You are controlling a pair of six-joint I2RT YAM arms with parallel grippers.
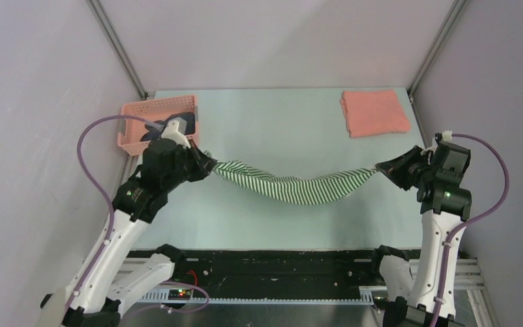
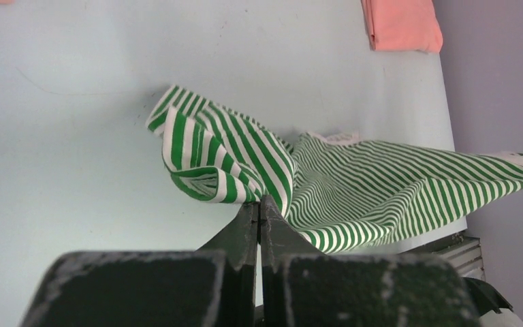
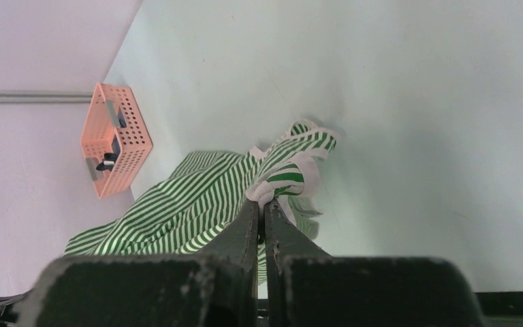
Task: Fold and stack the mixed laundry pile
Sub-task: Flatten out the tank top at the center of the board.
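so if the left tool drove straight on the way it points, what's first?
The striped garment it is shut on, bunched just ahead of the left tool. Beyond that, probably the table, though depth is unclear.

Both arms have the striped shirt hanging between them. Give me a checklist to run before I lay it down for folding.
1. Left claw shut on the striped garment: ok.
2. Right claw shut on its other end: ok.
3. Cloth taut between the claws: not ok, it sags mid-span and bunches at both grips.
4. Sagging middle off the table: cannot tell.
5. Folded salmon shirt lying apart from the spread, at the far right corner: ok.
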